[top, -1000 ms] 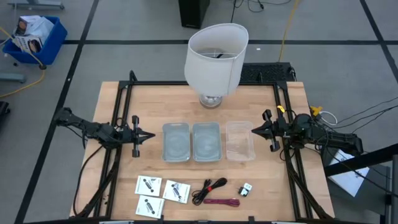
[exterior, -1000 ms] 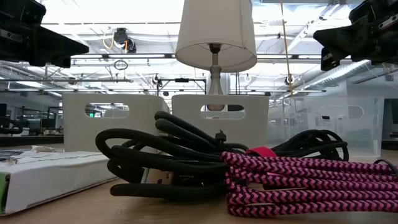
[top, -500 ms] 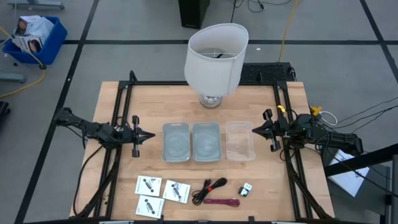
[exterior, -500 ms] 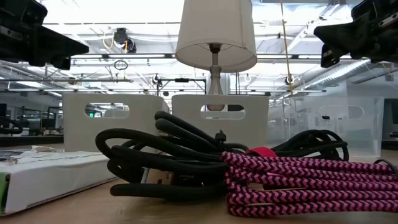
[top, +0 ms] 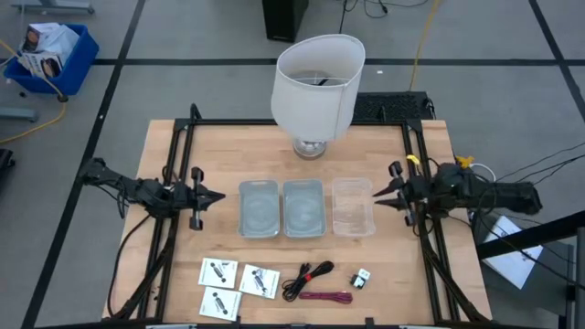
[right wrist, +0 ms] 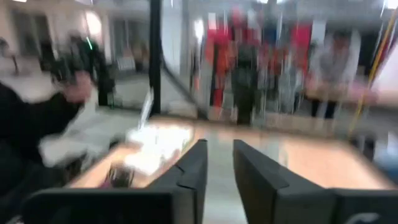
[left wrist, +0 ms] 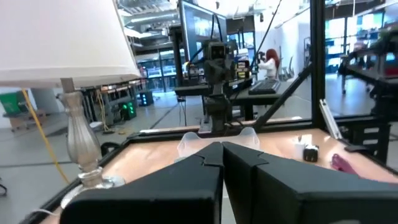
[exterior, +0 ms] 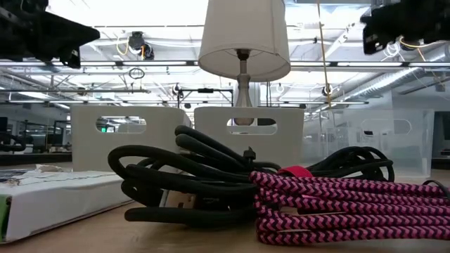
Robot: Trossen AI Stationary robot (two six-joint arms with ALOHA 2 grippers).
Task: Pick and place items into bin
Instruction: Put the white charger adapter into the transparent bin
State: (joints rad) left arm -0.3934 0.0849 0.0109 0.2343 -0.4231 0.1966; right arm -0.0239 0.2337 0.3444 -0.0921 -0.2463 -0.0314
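Three white square packets [top: 218,271] [top: 260,281] [top: 219,302] lie flat near the table's near edge. Right of them lie the coiled black cable [top: 308,274] [exterior: 190,183], the red cable [top: 326,296] [exterior: 337,211] and the tiny white-and-black block [top: 361,277] [left wrist: 308,151]. My left gripper [top: 218,196] [left wrist: 222,150] hovers shut, left of the bins, pointing at them. My right gripper [top: 377,194] [right wrist: 219,155] hovers right of the bins with a narrow gap between its fingers. Both are high above the table in the low view.
Two opaque grey bins and a clear one [top: 259,207] [top: 303,206] [top: 352,206] stand in a row at the table's middle. A big white lamp [top: 315,82] stands behind them at the far edge. Bare wood lies between the bins and the items. People show in the room beyond.
Both grippers have risen: in the low view they stand higher in the picture than a second ago. The right arm has moved most in the last half second. The items and bins have stayed where they were.
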